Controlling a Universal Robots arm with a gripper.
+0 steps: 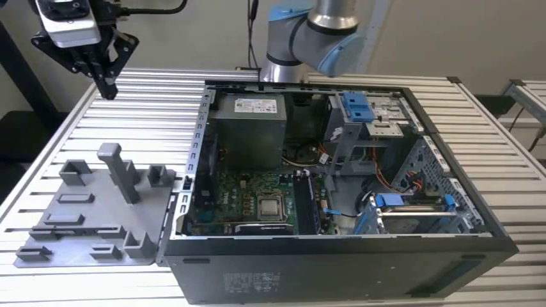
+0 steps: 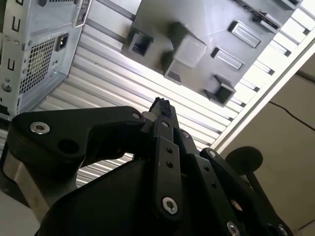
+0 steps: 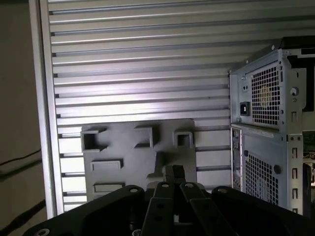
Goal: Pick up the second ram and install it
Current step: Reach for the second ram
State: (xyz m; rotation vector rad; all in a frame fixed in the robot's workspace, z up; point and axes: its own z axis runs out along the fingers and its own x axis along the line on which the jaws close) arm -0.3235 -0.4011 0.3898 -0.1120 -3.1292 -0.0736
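End effector [image 1: 109,88] hovers over the table [image 1: 153,112], pinched closed, holding nothing.

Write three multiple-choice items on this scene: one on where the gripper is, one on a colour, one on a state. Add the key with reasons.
1. Where is the gripper?
A) raised over the table, to the exterior view's left of the computer case
B) down inside the case
C) under the table

2. What colour is the tray?
A) red
B) grey
C) yellow

3. How does the computer case stand?
A) closed by a panel
B) wrapped in foil
C) open, with its motherboard showing

Key:
1 A: in the exterior view it hangs over the slatted table, apart from the case.
2 B: the tray and its blocks look grey in all three views.
3 C: the exterior view looks straight in at the board and cables.
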